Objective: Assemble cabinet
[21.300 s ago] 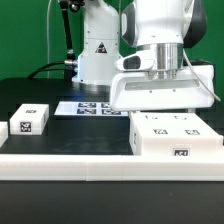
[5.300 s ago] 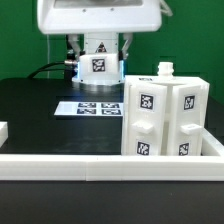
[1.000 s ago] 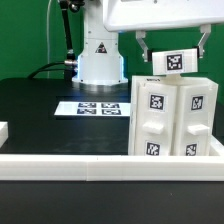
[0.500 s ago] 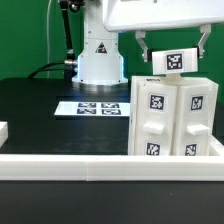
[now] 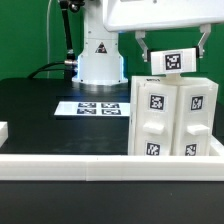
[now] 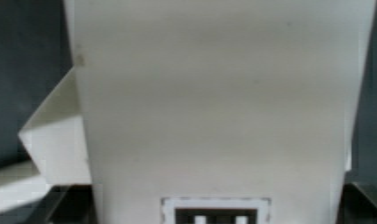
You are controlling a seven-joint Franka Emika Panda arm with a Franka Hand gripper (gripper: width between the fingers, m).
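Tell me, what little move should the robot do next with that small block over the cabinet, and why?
Probably turn the small tagged block to screw it in. The fingers grip it on both sides, right over the top of the upright cabinet, with hardly any gap showing, so it looks seated there, ready to be turned.

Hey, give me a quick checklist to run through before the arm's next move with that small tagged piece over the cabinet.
1. Gripper closed on the small tagged piece: ok.
2. Piece level: it looks slightly tilted, not ok.
3. Cabinet upright on the table: ok.
4. Piece centred over the cabinet top: ok.
5. Gap between the piece and the cabinet top: hardly any, ok.
6. Marker board apart from the cabinet: ok.
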